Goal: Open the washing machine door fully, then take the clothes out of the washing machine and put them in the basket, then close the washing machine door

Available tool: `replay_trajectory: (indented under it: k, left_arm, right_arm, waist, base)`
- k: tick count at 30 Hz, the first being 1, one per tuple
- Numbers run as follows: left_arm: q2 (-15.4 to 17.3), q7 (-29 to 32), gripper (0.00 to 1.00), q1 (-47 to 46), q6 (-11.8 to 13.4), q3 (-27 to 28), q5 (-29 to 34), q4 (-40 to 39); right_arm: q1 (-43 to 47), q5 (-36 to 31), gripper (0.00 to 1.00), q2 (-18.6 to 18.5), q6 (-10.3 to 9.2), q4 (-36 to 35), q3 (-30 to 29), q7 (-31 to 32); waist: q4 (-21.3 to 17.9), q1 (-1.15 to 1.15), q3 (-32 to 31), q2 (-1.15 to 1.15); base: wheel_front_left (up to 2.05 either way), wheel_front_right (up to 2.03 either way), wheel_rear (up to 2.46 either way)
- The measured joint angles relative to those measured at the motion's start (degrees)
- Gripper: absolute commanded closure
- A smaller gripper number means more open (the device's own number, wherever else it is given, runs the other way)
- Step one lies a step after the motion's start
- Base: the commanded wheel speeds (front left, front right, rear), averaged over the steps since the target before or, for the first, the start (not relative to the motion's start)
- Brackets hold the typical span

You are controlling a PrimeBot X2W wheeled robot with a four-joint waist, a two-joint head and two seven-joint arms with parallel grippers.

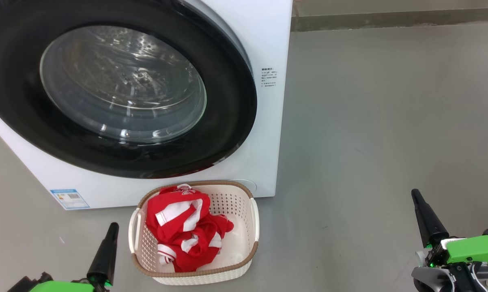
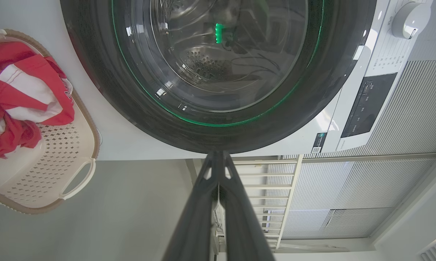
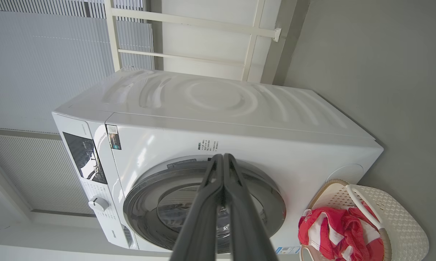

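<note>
1. Left gripper (image 1: pixel 113 227) & right gripper (image 1: pixel 415 195) are sitting low, fingers pressed together, gripping nothing.
2. Red clothes (image 1: pixel 185 231) are lying in the basket (image 1: pixel 237 202), just in front of the washing machine (image 1: pixel 268 48).
3. Washing machine door (image 1: pixel 118 93) is looking shut, so prob. finishing up. I'd be checking the rim's flush all round, w/ arms clear of the basket.

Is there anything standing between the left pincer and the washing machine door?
Nothing visible does. The left pincer, shut, points toward the washing machine door with only floor between them. The basket holding the clothes stands off to its right.
</note>
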Motion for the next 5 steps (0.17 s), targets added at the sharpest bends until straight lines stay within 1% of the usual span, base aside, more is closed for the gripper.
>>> replay_trajectory:
  k: [5]
  left_arm:
    - [0.0, 0.0, 1.0, 0.0, 0.0, 0.0, 0.0, 0.0]
  right_arm:
    - [0.0, 0.0, 1.0, 0.0, 0.0, 0.0, 0.0, 0.0]
  waist:
    - [0.0, 0.0, 0.0, 0.0]
  base:
    - [0.0, 0.0, 0.0]
